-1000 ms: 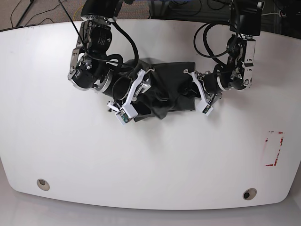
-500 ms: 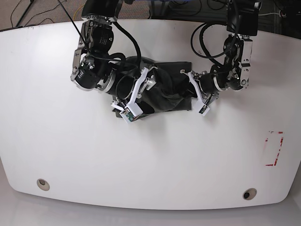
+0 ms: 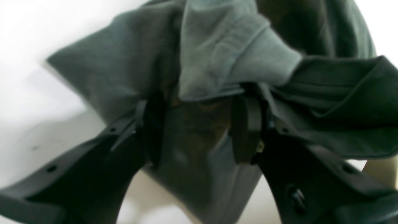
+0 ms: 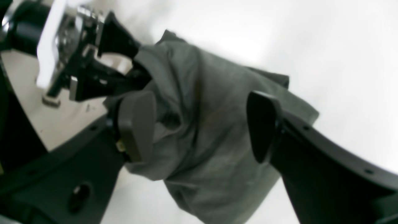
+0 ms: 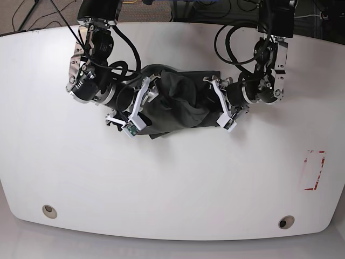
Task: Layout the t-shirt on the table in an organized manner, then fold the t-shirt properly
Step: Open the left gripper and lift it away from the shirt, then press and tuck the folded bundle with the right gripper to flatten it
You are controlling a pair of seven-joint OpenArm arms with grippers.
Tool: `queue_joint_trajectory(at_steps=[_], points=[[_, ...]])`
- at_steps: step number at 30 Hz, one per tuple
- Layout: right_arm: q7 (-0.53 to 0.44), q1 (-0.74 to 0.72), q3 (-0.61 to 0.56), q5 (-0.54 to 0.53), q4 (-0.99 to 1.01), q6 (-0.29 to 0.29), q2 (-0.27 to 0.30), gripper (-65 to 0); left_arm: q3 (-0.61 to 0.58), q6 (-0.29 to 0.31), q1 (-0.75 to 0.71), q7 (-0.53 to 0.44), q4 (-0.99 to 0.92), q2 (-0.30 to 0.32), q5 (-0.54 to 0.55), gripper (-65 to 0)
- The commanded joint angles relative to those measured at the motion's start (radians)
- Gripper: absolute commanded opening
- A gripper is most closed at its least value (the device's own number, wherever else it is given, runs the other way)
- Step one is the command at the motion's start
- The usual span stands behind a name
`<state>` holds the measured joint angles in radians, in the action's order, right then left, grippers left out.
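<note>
The dark grey t-shirt (image 5: 178, 102) lies bunched in a crumpled heap on the white table (image 5: 172, 178), a little behind its middle. My right gripper (image 5: 135, 110) is at the heap's left end. In the right wrist view my right gripper (image 4: 200, 118) is open, its pads wide apart over a hump of t-shirt (image 4: 211, 146). My left gripper (image 5: 220, 105) is at the heap's right end. In the left wrist view my left gripper (image 3: 199, 105) is open, with a loose fold of t-shirt (image 3: 217, 56) lying between and beyond the fingertips.
A red-and-white marking (image 5: 312, 170) sits near the table's right edge. Two round grommet holes (image 5: 49, 210) (image 5: 285, 222) are near the front edge. Black cables loop behind both arms at the far edge.
My left gripper has opened and let go of the cloth. Both grippers have shifted left in the base view, and the heap has bunched up a little more to the left.
</note>
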<state>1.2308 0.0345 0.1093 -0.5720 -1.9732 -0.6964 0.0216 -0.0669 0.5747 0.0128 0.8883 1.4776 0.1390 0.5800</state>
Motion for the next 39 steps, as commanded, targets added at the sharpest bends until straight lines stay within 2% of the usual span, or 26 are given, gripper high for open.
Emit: queue_joint_trajectory(at_steps=[1,7,14,20,23,29,32,39], points=[[-0.03,-0.018,-0.001,-0.016,-0.018,-0.002,-0.002,-22.2,0.034,-0.002,0.016,-0.018,0.056,0.009,0.048,-32.6],[-0.03,-0.028,-0.003,-0.015,-0.016,-0.002,-0.002,-21.9,0.091,-0.002,0.013,-0.007,0.107,0.02,0.12,-32.6],[-0.03,-0.038,-0.026,-0.015,0.001,-0.002,-0.007,-21.2,0.215,0.0,-0.009,0.022,0.169,0.109,0.206,-32.6],[-0.087,-0.064,-0.132,-0.013,0.056,-0.002,-0.007,-21.2,0.411,0.0,-0.066,0.022,0.186,0.244,0.32,-32.9],[-0.135,-0.078,-0.184,-0.013,0.099,-0.002,-0.007,-21.2,0.491,0.001,-0.089,0.022,0.182,0.291,0.355,-32.9],[-0.219,-0.12,-0.288,-0.013,0.193,-0.002,-0.007,-21.2,0.58,0.001,-0.141,0.022,0.182,0.379,0.389,-32.9],[-0.274,-0.146,-0.352,-0.012,0.24,-0.002,-0.007,-21.2,0.609,0.001,-0.172,0.022,0.182,0.4,0.4,-32.9],[-0.363,-0.201,-0.434,-0.012,0.348,-0.002,-0.004,-21.7,0.662,0.003,-0.225,0.022,0.183,0.4,0.398,-32.9]])
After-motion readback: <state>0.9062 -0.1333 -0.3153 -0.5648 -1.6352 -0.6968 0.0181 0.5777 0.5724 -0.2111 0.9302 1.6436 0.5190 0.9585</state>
